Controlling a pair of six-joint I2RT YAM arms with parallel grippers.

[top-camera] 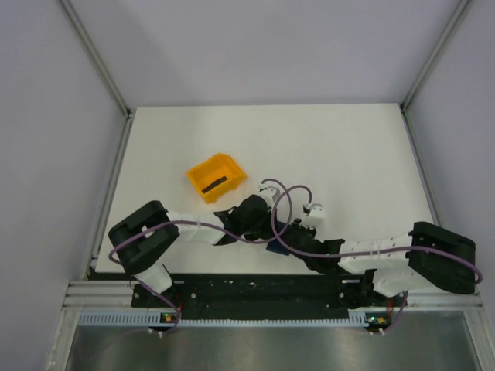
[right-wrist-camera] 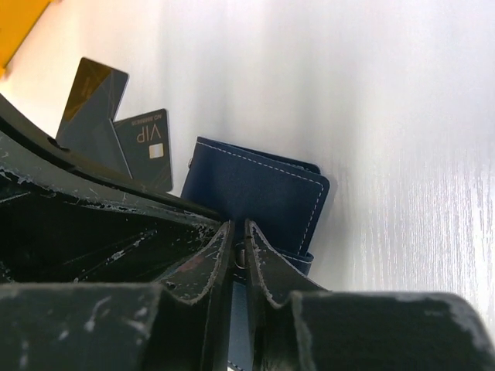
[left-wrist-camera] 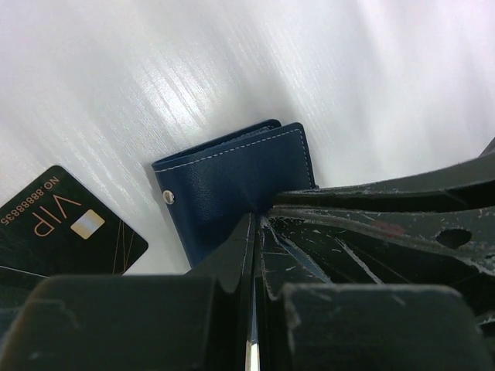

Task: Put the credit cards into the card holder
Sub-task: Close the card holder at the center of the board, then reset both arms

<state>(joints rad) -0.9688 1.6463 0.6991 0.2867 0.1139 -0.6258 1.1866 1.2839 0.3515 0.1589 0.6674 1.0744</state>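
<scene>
Grippers of both arms meet over a small navy-blue folding leather card holder (left-wrist-camera: 232, 178) lying closed on the white table (left-wrist-camera: 348, 77). The left gripper (left-wrist-camera: 255, 224) has its fingers pressed together, tips against the holder's near edge; whether it pinches leather cannot be told. The right gripper (right-wrist-camera: 238, 232) is clamped on the holder's edge, blue leather showing between its fingers. A flat black credit card (left-wrist-camera: 62, 232) marked VIP lies just beside the holder, overlapping a second dark card (right-wrist-camera: 91, 116). An orange plastic bin (top-camera: 199, 171) stands nearby.
</scene>
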